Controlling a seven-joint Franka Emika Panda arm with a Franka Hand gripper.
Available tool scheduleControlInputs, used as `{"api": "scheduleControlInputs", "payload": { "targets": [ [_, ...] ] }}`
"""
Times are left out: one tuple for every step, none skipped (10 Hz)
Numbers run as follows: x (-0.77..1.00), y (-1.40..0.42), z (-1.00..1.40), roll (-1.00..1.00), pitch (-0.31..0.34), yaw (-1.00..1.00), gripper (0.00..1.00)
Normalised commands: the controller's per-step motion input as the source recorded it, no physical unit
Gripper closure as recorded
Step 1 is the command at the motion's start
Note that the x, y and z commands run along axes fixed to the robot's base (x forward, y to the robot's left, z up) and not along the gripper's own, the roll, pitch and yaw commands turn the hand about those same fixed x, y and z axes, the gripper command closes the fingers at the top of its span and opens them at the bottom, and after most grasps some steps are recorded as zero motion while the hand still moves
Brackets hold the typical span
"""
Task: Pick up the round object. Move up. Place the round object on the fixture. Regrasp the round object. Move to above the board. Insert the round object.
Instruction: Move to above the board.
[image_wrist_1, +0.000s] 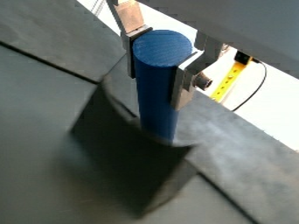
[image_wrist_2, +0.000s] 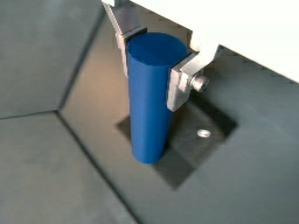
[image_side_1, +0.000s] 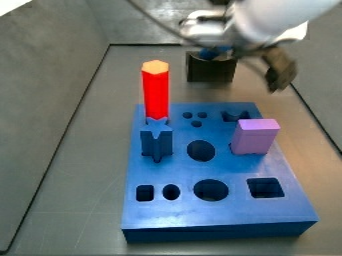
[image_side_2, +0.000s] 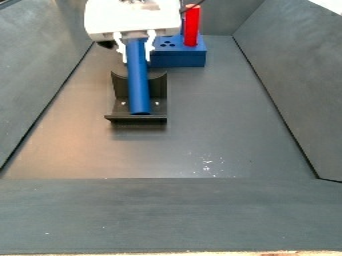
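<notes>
The gripper (image_side_2: 138, 42) hangs above the fixture (image_side_2: 138, 103), its fingers (image_wrist_2: 183, 80) pinching the upper end of the cylinder (image_side_2: 138, 78); both wrist views show the silver plates pressed against the cylinder (image_wrist_1: 158, 83) on opposite sides; the cylinder (image_wrist_2: 152, 101) leans at a slant, its lower end at the fixture (image_wrist_2: 198, 140); contact between that end and the fixture cannot be confirmed. In a side view the fixture sits on the grey floor, nearer than the board (image_side_2: 181, 53); the board carries the red peg (image_side_2: 194, 26). In a side view the board (image_side_1: 214, 195) lies near, with the red peg (image_side_1: 155, 90) upright at its left, a star peg (image_side_1: 155, 143) just in front of it, and a pink cube (image_side_1: 254, 136) at its right; the fixture (image_side_1: 211, 68) stands beyond the board, partly hidden by the arm.
</notes>
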Motion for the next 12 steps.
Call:
{"api": "scheduleControlInputs", "payload": {
  "targets": [
    [0.35,0.11,1.0,0.02,-0.037,0.1,1.0],
    [0.34,0.1,1.0,0.02,-0.028,0.06,1.0],
    [0.33,0.1,1.0,0.01,-0.005,0.02,1.0],
    [0.32,0.09,1.0,0.0,0.017,0.01,1.0],
    [0.31,0.08,1.0,0.0,0.042,0.0,1.0],
    [0.29,0.08,1.0,0.0,0.074,0.0,1.0],
    [0.28,0.07,1.0,-0.01,0.1,0.0,1.0],
    [0.28,0.07,1.0,-0.01,0.118,0.01,1.0],
    [0.26,0.06,1.0,-0.01,0.142,0.03,1.0],
    [0.25,0.05,1.0,-0.01,0.159,0.04,1.0],
    [0.24,0.04,1.0,-0.02,0.182,0.07,1.0],
    [0.22,0.03,1.0,-0.02,0.182,0.09,1.0]
  ]
}}
